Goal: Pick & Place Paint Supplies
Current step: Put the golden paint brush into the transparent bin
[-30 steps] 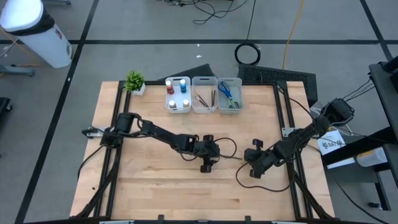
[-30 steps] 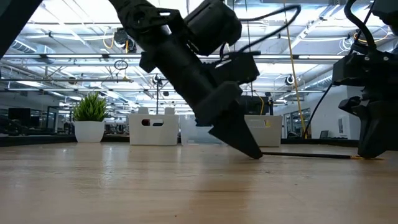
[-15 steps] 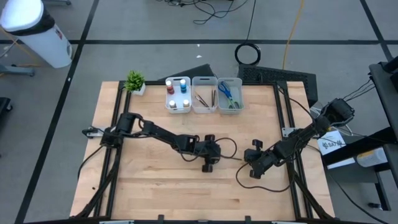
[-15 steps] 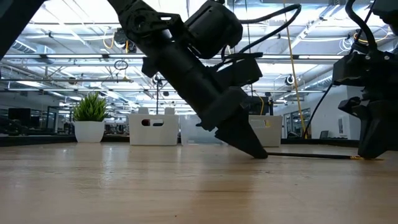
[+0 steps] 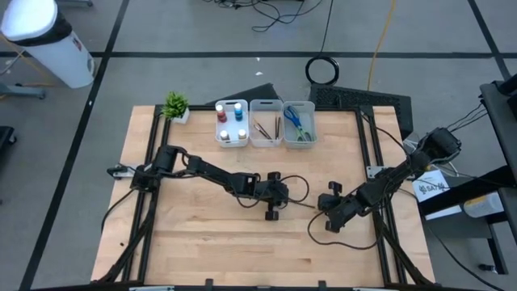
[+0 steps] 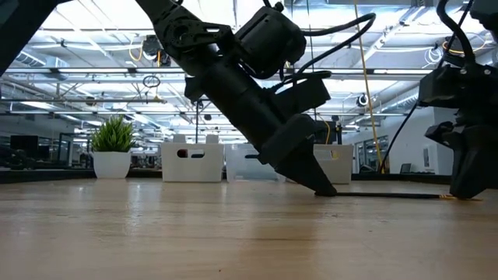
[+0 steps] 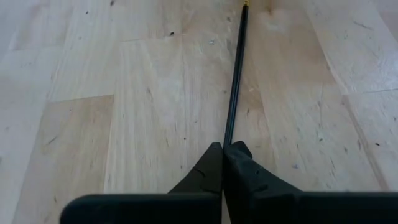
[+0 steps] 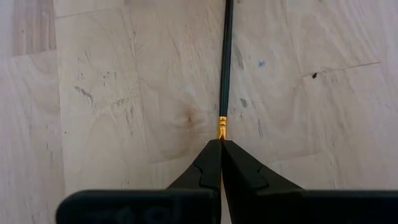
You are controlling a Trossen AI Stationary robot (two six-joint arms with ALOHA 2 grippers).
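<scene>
The table (image 5: 186, 234) is a light wooden butcher-block top with a dark frame along its side edges. A thin dark brush (image 7: 235, 81) with a small gold ferrule lies flat on the bare wood at mid-table, running straight from the left gripper (image 5: 275, 207) to the right gripper (image 5: 321, 204), one end at each set of fingertips. Well beyond both grippers, along the far edge, three whitish bins (image 5: 264, 123) sit side by side on the wood, and a small potted plant (image 5: 175, 106) stands just beside them, toward the left arm's side.
</scene>
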